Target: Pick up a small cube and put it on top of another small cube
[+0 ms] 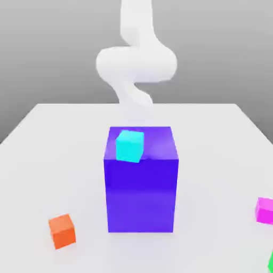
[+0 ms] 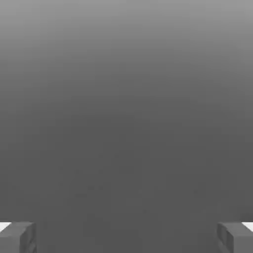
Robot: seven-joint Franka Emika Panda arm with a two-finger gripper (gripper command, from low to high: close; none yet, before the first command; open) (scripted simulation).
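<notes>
white table [image 1: 48, 160] (glossy), plain grey backdrop [image 1: 48, 48]

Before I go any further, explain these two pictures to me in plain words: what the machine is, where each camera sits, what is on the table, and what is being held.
The white shape at the back is a robot arm, drawn by a simulator. The exterior view looks across a pale table at it. On the table stands a tall blue block with a small cyan cube on top. An orange cube lies toward the exterior view's left, a magenta cube toward its right, and something green sits at the picture's corner. The hand view comes from a camera on the arm's hand: the two grey fingers stand wide apart, with nothing between them. Nothing is held yet.
</notes>
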